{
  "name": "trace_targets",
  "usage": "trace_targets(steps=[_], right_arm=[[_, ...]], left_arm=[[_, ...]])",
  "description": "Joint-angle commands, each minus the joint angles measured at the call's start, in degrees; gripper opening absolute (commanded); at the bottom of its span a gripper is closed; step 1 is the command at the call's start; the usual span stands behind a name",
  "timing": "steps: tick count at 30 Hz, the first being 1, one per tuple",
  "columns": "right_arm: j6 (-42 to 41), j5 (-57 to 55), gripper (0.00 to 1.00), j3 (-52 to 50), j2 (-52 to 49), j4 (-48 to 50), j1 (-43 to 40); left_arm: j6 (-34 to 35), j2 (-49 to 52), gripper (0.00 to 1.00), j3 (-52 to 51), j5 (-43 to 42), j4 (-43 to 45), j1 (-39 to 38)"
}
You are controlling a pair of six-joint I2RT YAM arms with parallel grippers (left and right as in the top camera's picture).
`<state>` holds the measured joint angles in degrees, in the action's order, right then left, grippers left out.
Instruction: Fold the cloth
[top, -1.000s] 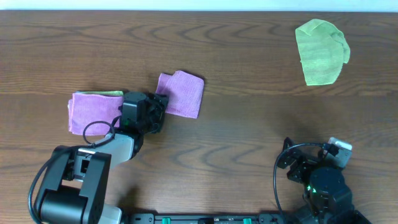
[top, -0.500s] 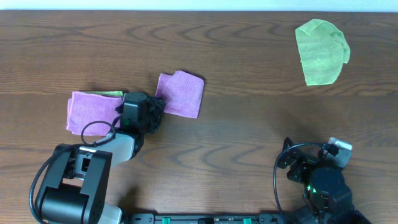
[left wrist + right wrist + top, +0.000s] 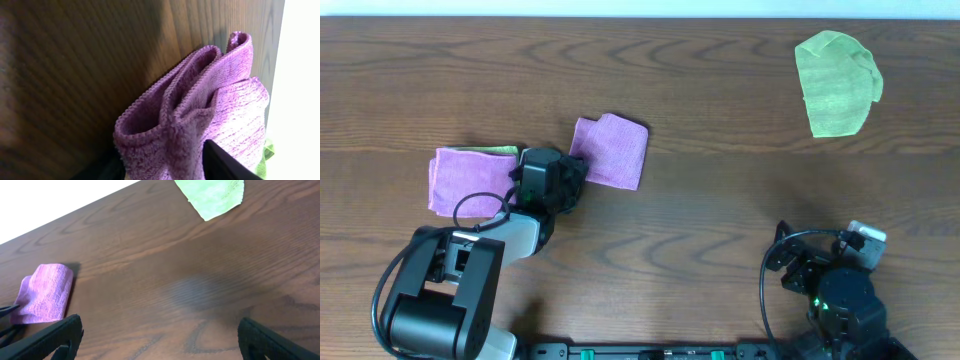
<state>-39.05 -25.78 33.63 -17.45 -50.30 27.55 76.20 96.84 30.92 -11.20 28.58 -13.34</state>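
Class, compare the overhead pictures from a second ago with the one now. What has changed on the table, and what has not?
Very little. The left gripper, closing on the purple cloth, narrowed its opening, but it and its arm stayed in place in the overhead view. Nothing was newly grasped or let go. The purple cloth's outline, the green cloth at the far right and the open right gripper stayed as they were.

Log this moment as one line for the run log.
left gripper closing on purple cloth | right gripper open, holding nothing | green cloth untouched at far right | fold unfinished
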Motion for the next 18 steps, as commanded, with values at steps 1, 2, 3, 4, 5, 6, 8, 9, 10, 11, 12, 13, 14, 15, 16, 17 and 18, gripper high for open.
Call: trace_targets(steps=[1, 2, 3, 4, 5, 6, 8, 9, 10, 11, 12, 13, 14, 15, 16, 17, 18], right_arm=[[-0.7, -1.0, 0.99, -0.2, 0.3, -0.1, -0.2], [-0.7, -1.0, 0.99, -0.2, 0.3, -0.1, -0.2], [-0.7, -1.0, 0.99, -0.2, 0.3, -0.1, -0.2], [-0.8, -1.0, 0.99, -0.2, 0.3, -0.1, -0.2], [-0.8, -1.0, 0.99, -0.2, 0.3, -0.1, -0.2], [-0.8, -1.0, 0.99, -0.2, 0.3, -0.1, -0.2], [-0.7, -1.0, 0.99, -0.2, 0.3, -0.1, -0.2], [-0.8, -1.0, 0.99, -0.2, 0.3, -0.1, -0.2], [-0.7, -1.0, 0.99, -0.2, 0.3, -0.1, -0.2], [-0.8, -1.0, 0.99, -0.2, 0.3, -0.1, -0.2], [-0.8, -1.0, 0.99, -0.2, 0.3, -0.1, -0.2], [-0.8, -1.0, 0.99, -0.2, 0.3, -0.1, -0.2], [-0.8, -1.0, 0.99, -0.2, 0.3, -0.1, -0.2], [-0.8, -1.0, 0.99, -0.2, 0.3, -0.1, -0.2], [-0.8, -1.0, 0.99, -0.2, 0.3, -0.1, -0.2], [-0.8, -1.0, 0.99, -0.2, 0.3, -0.1, -0.2], [-0.8, -1.0, 0.99, -0.2, 0.3, -0.1, -0.2]], left_arm=[[-1.5, 2.3, 0.47, -0.7, 2.8, -1.4, -0.2], [-1.9, 2.3, 0.47, -0.7, 2.9, -1.4, -0.2], [-2.2, 2.3, 0.46, -0.7, 2.9, -1.4, -0.2], [-2.7, 2.3, 0.46, -0.7, 2.9, -1.4, -0.2], [-2.9, 2.3, 0.45, -0.7, 3.0, -1.4, -0.2], [-3.0, 2.3, 0.45, -0.7, 3.1, -1.4, -0.2], [-3.0, 2.3, 0.42, -0.7, 3.7, -1.4, -0.2], [-3.0, 2.3, 0.41, -0.7, 4.0, -1.4, -0.2], [-3.0, 2.3, 0.41, -0.7, 4.2, -1.4, -0.2], [-3.0, 2.3, 0.40, -0.7, 4.4, -1.4, -0.2], [-3.0, 2.3, 0.40, -0.7, 4.4, -1.4, -0.2], [-3.2, 2.3, 0.39, -0.7, 4.4, -1.4, -0.2], [-3.6, 2.3, 0.38, -0.7, 4.4, -1.4, -0.2], [-4.0, 2.3, 0.36, -0.7, 4.4, -1.4, -0.2], [-4.3, 2.3, 0.34, -0.7, 4.4, -1.4, -0.2], [-4.5, 2.3, 0.31, -0.7, 4.4, -1.4, -0.2], [-5.0, 2.3, 0.28, -0.7, 4.4, -1.4, -0.2]])
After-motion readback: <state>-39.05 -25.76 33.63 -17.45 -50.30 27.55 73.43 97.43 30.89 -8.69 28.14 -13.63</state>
